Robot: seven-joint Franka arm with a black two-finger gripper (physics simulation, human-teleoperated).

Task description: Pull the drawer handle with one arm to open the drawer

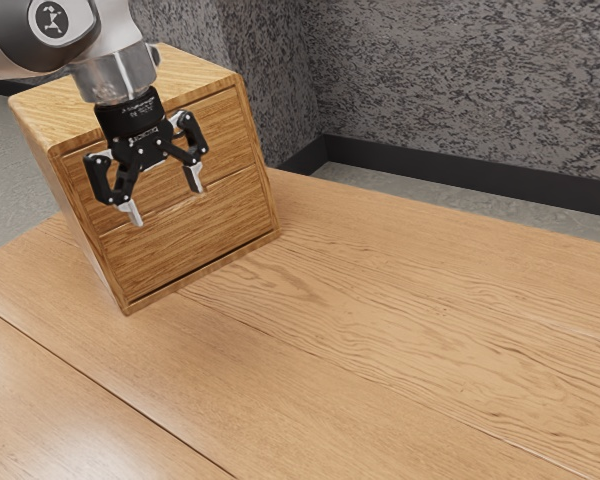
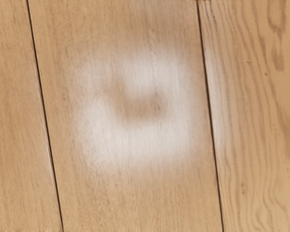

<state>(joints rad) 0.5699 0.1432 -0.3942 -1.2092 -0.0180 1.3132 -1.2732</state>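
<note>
The black two-finger claw point(image 1: 164, 200) hangs with its fingers spread wide, pinching nothing, tips pointing down. It is in front of the upper drawer point(image 1: 225, 130) of a small oak-coloured wooden cabinet point(image 1: 195, 240). The drawer front looks flush with the cabinet's face, and its handle is hidden behind the claw. The cabinet stands at the exterior view's left on the light wooden plank desk point(image 1: 400, 330).

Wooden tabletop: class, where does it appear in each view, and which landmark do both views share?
Exterior view: the wooden tabletop takes up the lower and right part, under the drawer cabinet and the open gripper.
Wrist view: its pale planks lie directly beneath the hand.
Shared landmark: the dark plank seams running along the boards.
</note>
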